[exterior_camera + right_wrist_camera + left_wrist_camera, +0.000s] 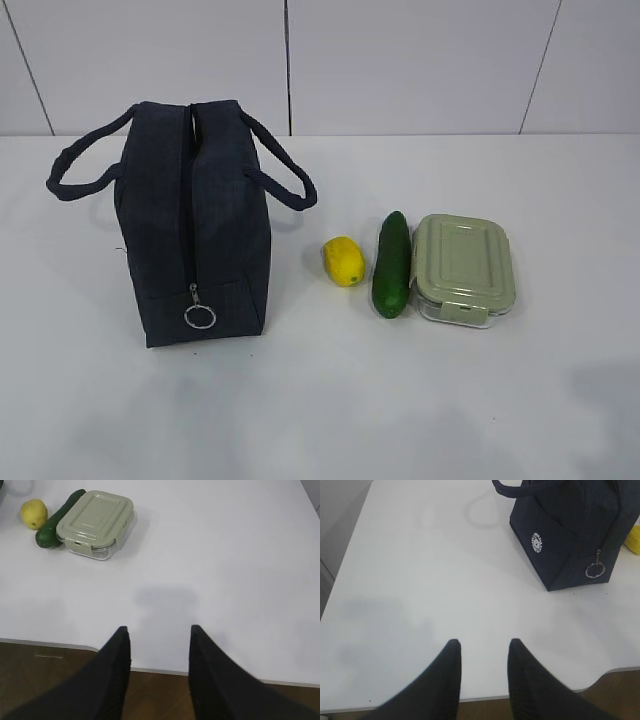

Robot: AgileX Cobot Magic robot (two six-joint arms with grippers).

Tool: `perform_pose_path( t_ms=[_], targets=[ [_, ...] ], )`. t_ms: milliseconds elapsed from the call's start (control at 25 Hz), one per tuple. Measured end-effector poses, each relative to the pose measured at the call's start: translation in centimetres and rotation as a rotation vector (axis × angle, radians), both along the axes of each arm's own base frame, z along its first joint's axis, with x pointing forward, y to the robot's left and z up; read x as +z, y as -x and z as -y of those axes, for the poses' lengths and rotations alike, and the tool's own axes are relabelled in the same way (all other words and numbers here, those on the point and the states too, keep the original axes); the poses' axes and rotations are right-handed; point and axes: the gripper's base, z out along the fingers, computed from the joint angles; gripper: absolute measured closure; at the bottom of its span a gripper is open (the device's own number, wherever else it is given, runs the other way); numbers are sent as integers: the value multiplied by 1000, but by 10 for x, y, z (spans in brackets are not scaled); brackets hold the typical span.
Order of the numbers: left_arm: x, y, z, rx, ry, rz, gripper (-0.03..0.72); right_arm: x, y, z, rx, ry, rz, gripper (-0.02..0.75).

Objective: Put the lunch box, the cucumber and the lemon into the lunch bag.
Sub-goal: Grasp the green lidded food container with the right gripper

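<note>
On the white table (500, 400) the boxy dark navy fabric lunch bag (200, 230) stands upright at the left, zipper open down to a metal ring pull (200, 317), loop handles drooping to either side, a small round white logo (536, 542) on one face. Well to its right lies the rectangular clear lunch box (463, 267) with a pale sage-green ridged lid. The smooth dark green cucumber (392, 264) lies against its left side; the small yellow lemon (344, 260) sits just beside the cucumber. The left gripper (482, 652) and right gripper (158, 637) both hover spread apart, holding nothing.
</note>
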Motion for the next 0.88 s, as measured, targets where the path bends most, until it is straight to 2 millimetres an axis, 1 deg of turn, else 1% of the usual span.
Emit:
perform_pose_path(
  t_ms=[880],
  targets=[
    [0, 0, 0, 0, 0, 0, 462, 0, 0, 0, 0, 0, 0, 424]
  ],
)
